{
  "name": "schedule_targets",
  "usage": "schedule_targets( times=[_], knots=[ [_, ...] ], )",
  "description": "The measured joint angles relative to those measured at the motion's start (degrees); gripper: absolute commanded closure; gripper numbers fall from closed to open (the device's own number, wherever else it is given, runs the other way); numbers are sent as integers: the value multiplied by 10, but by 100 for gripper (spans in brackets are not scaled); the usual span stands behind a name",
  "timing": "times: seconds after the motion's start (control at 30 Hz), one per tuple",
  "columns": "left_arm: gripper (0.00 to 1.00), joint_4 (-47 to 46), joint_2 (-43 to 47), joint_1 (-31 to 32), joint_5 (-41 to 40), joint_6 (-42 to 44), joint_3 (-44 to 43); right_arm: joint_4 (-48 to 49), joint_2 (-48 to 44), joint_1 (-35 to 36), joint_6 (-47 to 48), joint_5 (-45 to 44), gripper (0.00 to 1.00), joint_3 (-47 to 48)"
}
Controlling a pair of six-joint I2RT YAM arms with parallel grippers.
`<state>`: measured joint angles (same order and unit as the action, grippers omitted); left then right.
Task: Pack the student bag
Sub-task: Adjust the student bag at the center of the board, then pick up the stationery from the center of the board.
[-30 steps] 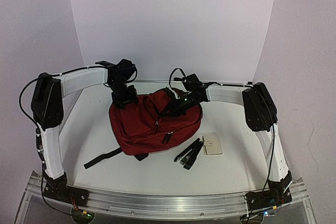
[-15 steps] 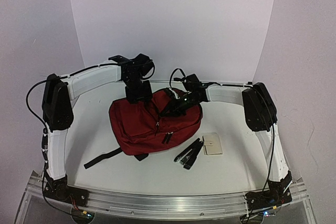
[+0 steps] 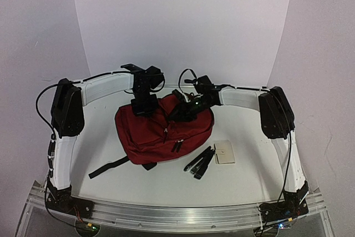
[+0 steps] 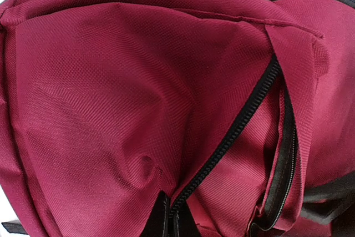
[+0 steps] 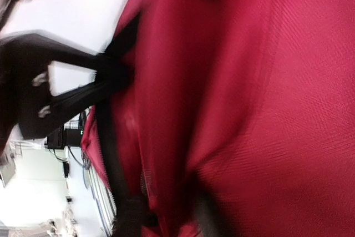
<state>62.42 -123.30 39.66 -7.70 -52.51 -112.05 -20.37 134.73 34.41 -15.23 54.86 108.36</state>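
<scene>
Swung in from 9 o'clock, left pincer point(image 3: 143, 107) joins right pincer point(image 3: 181, 114) at 12 o'clock on bag point(image 3: 158, 135), likely to spread its opening; the left is closed on the zipper edge.

I see white table point(image 3: 249, 176) carrying student bag point(image 3: 161, 134); black clip-like tool point(image 3: 199, 162) and beige flat pad point(image 3: 224, 152) touching, just right of it.

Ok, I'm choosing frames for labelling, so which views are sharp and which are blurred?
Top external: evenly lit and sharp, the student bag clearly outlined. Left wrist: crisp, with the fabric weave and zipper teeth readable. Right wrist: smeared throughout, dark shapes at left indistinct, background washed out.
</scene>
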Motion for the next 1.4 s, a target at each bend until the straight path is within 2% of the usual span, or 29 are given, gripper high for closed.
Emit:
schedule_targets(
  times=[0.03, 0.1, 0.3, 0.43, 0.53, 0.67, 0.77, 0.97, 1.4],
  knots=[
    [100, 0, 2, 0, 0, 0, 0, -5, -10, -3, 17, -1, 11, -2],
    [100, 1, 5, 0, 1, 1, -1, -16, -40, -16, 64, -8, 3, -13],
    [100, 1, 6, 0, 5, 2, -11, -112, -199, -69, 344, -44, 2, -85],
    [100, 0, 7, 0, 7, 3, -12, -247, -294, -69, 609, -62, 2, -130],
    [100, -2, 7, 0, 13, 3, -11, -344, -316, -52, 796, -85, 3, -172],
    [100, -18, 13, 0, 20, 2, 0, -398, -313, -23, 945, -127, 4, -245],
    [100, -27, 23, -1, 22, 2, 12, -400, -307, 5, 1002, -156, 4, -269],
    [100, -31, 28, -1, 28, 1, 12, -371, -274, 43, 1051, -193, 6, -270],
    [100, -35, 28, -1, 31, 2, 12, -299, -216, 57, 1067, -262, 17, -270]
  ],
)
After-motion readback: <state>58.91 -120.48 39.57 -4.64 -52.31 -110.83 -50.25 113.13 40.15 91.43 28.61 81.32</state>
